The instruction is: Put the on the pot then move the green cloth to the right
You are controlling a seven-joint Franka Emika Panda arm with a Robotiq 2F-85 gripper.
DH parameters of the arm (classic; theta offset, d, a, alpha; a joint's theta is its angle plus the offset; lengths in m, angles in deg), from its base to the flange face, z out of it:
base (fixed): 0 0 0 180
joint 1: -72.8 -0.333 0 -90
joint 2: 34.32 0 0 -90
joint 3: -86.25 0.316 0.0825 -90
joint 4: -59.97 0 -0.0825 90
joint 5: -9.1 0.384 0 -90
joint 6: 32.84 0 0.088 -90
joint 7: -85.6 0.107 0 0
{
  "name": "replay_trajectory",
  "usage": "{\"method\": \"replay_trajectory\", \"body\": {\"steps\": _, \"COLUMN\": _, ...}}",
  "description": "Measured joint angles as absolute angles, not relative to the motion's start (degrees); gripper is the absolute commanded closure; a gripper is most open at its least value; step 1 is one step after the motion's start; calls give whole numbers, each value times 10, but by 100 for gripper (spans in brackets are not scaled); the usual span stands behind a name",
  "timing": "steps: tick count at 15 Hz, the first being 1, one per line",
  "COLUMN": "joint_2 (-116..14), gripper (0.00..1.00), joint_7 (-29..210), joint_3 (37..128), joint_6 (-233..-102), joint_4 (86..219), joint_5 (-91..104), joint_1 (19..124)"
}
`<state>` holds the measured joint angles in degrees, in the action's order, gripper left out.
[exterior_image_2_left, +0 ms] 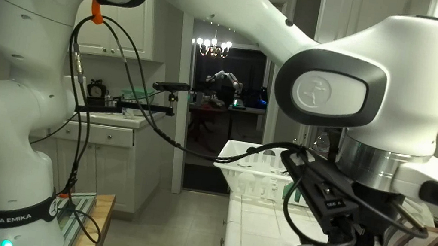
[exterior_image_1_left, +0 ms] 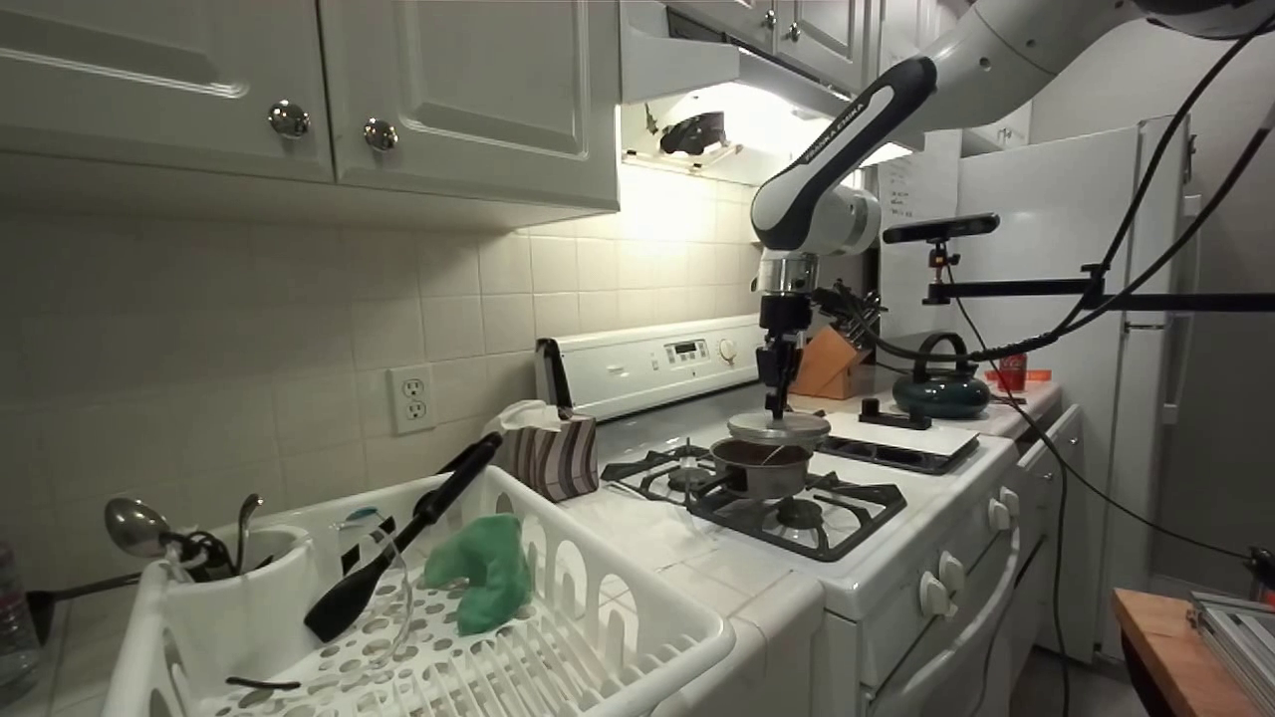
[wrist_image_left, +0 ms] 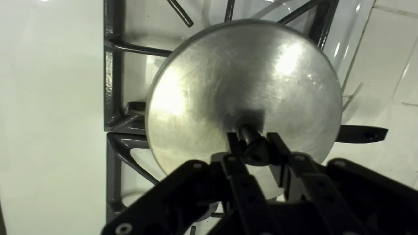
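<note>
The gripper [wrist_image_left: 254,140] clasps the dark knob [wrist_image_left: 256,152] of a round silvery metal lid [exterior_image_1_left: 779,430], which hangs over the small shallow silvery metal pot [exterior_image_1_left: 777,480] on the black stove grate [exterior_image_1_left: 865,528]. The pot's hollow shows beneath the lid's edge, so it is not yet seated. In the wrist view the lid hides the rim; lowered off-centre, it could catch there and tip, or nudge the pot along the grate. The narrow knob might also let the lid swivel if knocked.

A brown-striped tissue box [exterior_image_1_left: 553,453] stands between the grate and the white plastic dish rack [exterior_image_1_left: 712,635], where the crumpled green cloth [exterior_image_1_left: 498,573] lies. The rack's tall side and a black long-handled spatula [exterior_image_1_left: 403,538] near the cloth would probably hamper that later grasp.
</note>
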<state>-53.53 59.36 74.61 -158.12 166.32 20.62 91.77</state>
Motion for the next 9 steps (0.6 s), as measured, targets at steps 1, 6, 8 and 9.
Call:
{"method": "replay_trajectory", "body": {"steps": 1, "joint_2": -535, "gripper": 94, "joint_7": 617, "joint_3": 746, "joint_6": -1581, "joint_4": 1659, "joint_5": 182, "joint_1": 912}}
{"method": "replay_trajectory", "body": {"steps": 6, "joint_2": -538, "gripper": 94, "joint_7": 674, "joint_3": 747, "joint_6": -1580, "joint_4": 1643, "joint_5": 115, "joint_1": 891}}
{"method": "replay_trajectory", "body": {"steps": 8, "joint_2": -545, "gripper": 94, "joint_7": 676, "joint_3": 749, "joint_6": -1581, "joint_4": 1642, "joint_5": 113, "joint_1": 888}}
{"method": "replay_trajectory", "body": {"steps": 9, "joint_2": -549, "gripper": 94, "joint_7": 677, "joint_3": 750, "joint_6": -1582, "joint_4": 1642, "joint_5": 113, "joint_1": 888}}
